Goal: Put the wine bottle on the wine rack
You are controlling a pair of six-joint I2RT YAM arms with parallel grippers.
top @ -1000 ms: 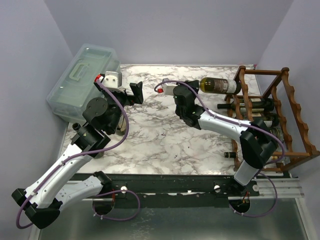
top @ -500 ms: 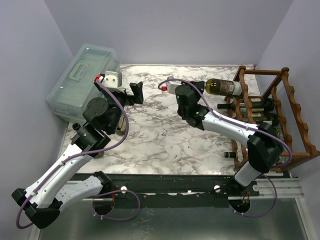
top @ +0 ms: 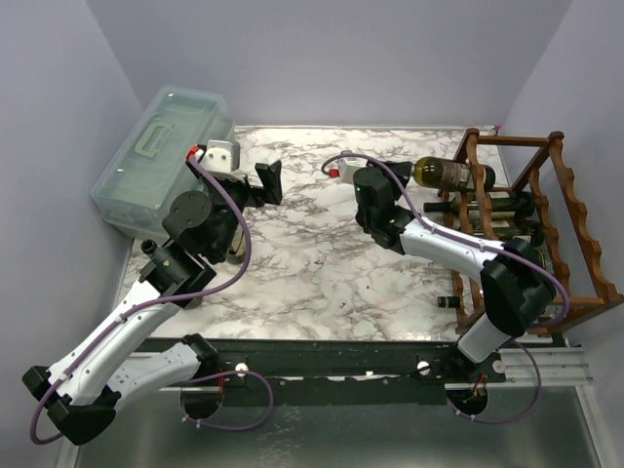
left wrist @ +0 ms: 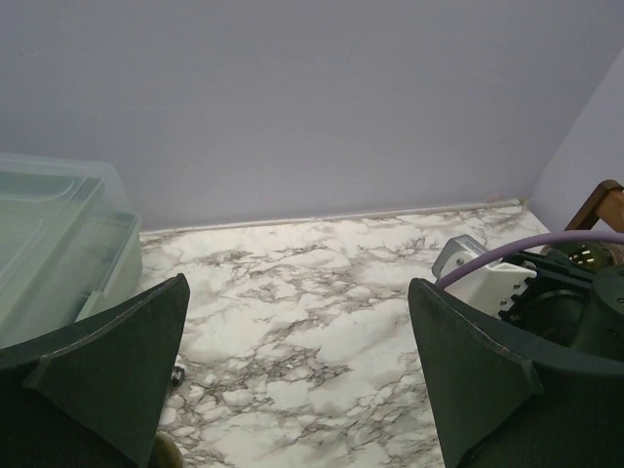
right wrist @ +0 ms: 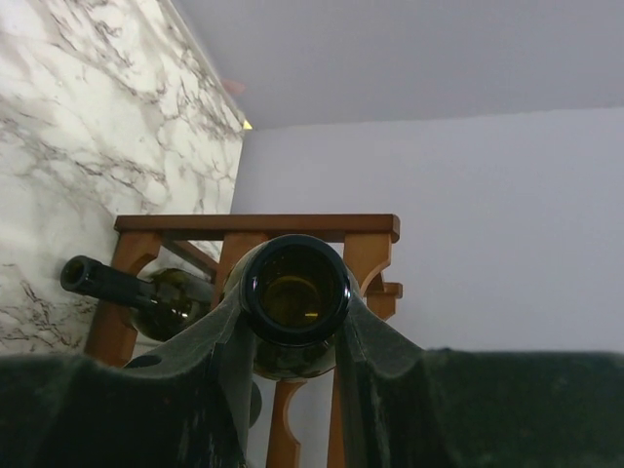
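Idling wide open and empty, the left gripper (left wrist: 297, 380) waits. The right gripper (right wrist: 295, 331) clamps the neck of the wine bottle (top: 450, 173), held level with its base over the top tier of the wine rack (top: 507, 141). Insertion step, I judge; next, ease deeper and lower into the scallops.

wine bottle (top: 449, 173): dark green | wine rack (top: 508, 141): reddish-brown | table (top: 312, 265): grey-veined white marble

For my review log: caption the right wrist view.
Right gripper holds the wine bottle end-on, facing the wine rack.

White-and-black arms (top: 127, 327), seemingly purple cables (left wrist: 526, 248)
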